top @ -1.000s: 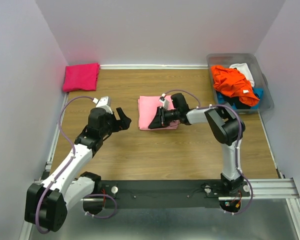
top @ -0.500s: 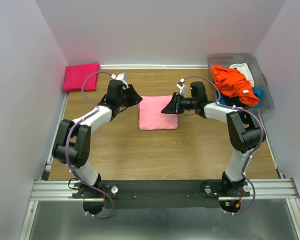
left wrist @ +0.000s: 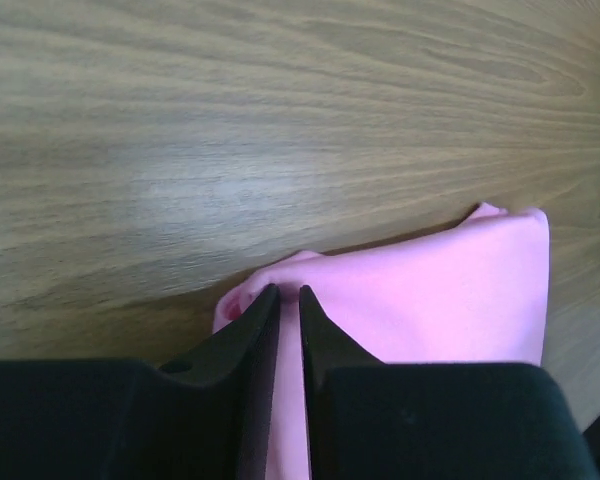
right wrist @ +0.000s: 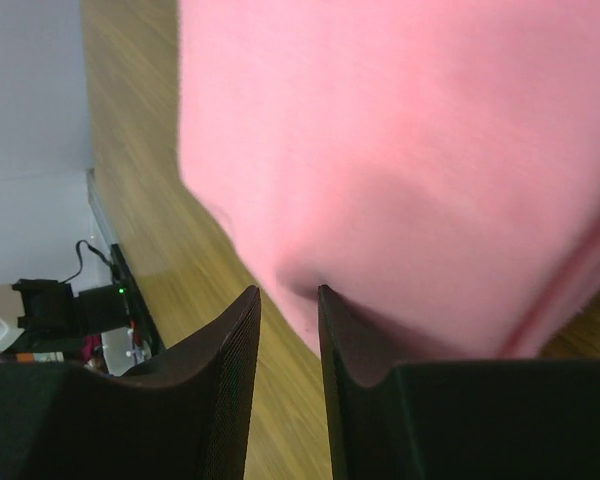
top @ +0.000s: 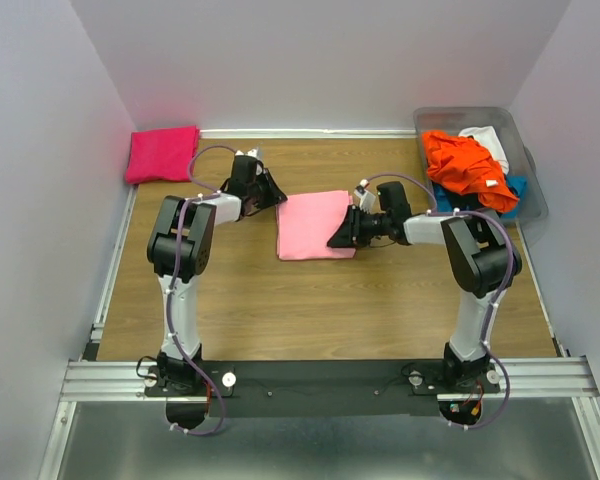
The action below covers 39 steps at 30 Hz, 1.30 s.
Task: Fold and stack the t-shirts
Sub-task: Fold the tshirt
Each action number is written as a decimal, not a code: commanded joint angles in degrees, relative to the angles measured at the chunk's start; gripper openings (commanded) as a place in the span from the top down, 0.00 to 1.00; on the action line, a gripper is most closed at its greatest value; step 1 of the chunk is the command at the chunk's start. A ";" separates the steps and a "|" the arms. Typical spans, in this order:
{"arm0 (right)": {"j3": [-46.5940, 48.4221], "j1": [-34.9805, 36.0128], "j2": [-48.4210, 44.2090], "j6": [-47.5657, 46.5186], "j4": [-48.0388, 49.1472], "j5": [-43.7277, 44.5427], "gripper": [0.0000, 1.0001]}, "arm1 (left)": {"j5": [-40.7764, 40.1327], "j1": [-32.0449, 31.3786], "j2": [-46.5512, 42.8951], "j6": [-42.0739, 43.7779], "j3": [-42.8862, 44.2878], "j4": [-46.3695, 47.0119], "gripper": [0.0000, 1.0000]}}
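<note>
The light pink shirt point(top: 313, 224) lies folded into a rectangle in the middle of the table point(top: 280, 300), and my jaws are at both sides of it. My left jaws are pressed nearly together on its far left corner, with a thin strip of pink cloth between them. My right jaws are on its right edge, set a little apart, with nothing caught between the tips. From the wrist view that edge seems raised off the wood, though I cannot be sure. A folded hot-pink shirt point(top: 162, 153) sits well apart in the far left corner. At the far right a clear bin point(top: 533, 190) holds a crumpled orange shirt point(top: 465, 165), with white point(top: 488, 140) and blue point(top: 515, 185) ones under it.
</note>
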 commanded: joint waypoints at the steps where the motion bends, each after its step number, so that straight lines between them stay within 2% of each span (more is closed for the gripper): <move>1: -2.45 -1.27 1.74 -2.39 -0.92 3.57 0.63 | 0.25 1.25 0.88 -1.55 -1.45 0.48 0.78; 6: -3.25 -2.59 -0.44 -4.67 -4.77 6.38 0.63 | -0.89 1.34 -5.00 -4.27 -10.13 2.95 0.77; 8: -2.11 -2.50 -2.37 -6.69 -7.41 7.60 0.63 | -2.21 1.34 -10.08 -4.10 -11.99 2.95 0.69; 9: -0.10 -2.06 -4.47 -7.57 -10.12 8.48 0.62 | -3.61 1.34 -12.03 -3.49 -13.66 2.86 0.59; 12: 3.86 0.47 -7.30 -12.31 -18.82 13.75 0.55 | -6.60 1.34 -20.46 -2.44 -15.86 1.37 0.40; 13: 6.49 1.53 -8.79 -13.98 -20.42 15.25 0.54 | -8.70 1.34 -24.31 -1.56 -16.13 -0.38 0.28; 15: 8.35 5.21 -9.94 -15.22 -23.84 19.38 0.49 | -10.82 1.34 -28.03 -0.33 -16.83 -2.58 0.17; 16: 9.40 6.80 -10.38 -15.75 -24.99 21.22 0.47 | -12.92 1.34 -29.70 0.11 -17.19 -4.77 0.08; 17: 10.89 8.56 -10.99 -16.54 -25.96 26.20 0.44 | -14.07 1.42 -33.11 1.16 -17.62 -6.01 0.05; 18: 11.69 12.32 -11.17 -16.81 -27.97 28.77 0.38 | -15.12 1.42 -34.88 1.61 -18.76 -8.45 0.04; 21: 13.98 20.31 -10.65 -17.42 -30.53 39.32 0.30 | -21.62 1.51 -41.65 2.66 -22.27 -12.16 0.04; 26: 18.99 30.00 -5.04 -17.25 -35.10 53.46 0.29 | -30.77 1.86 -53.24 2.32 -29.39 -19.98 0.03; 32: 25.84 34.32 1.12 -17.07 -36.87 61.22 0.35 | -33.68 2.48 -62.56 0.12 -36.87 -25.53 0.03; 39: 30.07 36.78 7.19 -17.69 -38.36 63.42 0.45 | -31.22 2.74 -67.41 -2.96 -43.46 -27.29 0.04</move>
